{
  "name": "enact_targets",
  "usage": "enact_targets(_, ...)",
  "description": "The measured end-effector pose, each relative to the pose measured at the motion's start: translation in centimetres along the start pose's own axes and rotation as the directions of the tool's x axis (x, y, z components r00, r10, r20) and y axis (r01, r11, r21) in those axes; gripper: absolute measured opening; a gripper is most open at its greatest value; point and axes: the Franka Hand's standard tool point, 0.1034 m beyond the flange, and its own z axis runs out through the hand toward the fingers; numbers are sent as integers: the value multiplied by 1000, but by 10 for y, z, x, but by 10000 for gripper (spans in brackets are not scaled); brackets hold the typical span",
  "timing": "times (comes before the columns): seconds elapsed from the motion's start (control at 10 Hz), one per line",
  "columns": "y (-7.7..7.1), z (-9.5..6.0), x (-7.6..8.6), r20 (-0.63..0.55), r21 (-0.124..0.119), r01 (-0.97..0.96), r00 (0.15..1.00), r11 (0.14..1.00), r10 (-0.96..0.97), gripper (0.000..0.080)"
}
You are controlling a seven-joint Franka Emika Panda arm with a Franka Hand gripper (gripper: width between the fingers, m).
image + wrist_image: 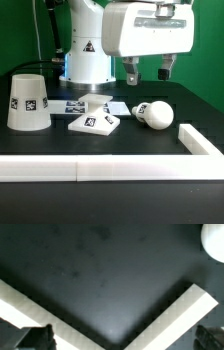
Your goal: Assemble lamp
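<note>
The tapered white shade [28, 103] stands at the exterior view's left. The flat square base [95, 122] lies in the middle with a short post on top. The round bulb [155, 113] lies on its side to the base's right. My gripper [148, 72] hangs above the table, above and a little in front of the bulb, open and empty. In the wrist view the fingers [35, 339] stand wide apart with nothing between them. A white rounded edge, perhaps the bulb [216, 243], shows at the frame's rim.
Long white border bars [110, 168] run along the table's front and right side [198, 138]. They show as a V in the wrist view [175, 319]. The marker board [68, 103] lies behind the base. The robot's pedestal [88, 55] stands at the back.
</note>
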Motion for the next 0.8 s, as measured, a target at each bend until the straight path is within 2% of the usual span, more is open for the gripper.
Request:
enact_targets(0.5,0,1,0,1,1,1,1000,1000,-1,699)
enact_targets(0.6,-1,0,-6,2,0,-3,1000,1000,3,699)
enact_targets(0.8,-11,-2,-47,20,0,28,999,1000,-28,699)
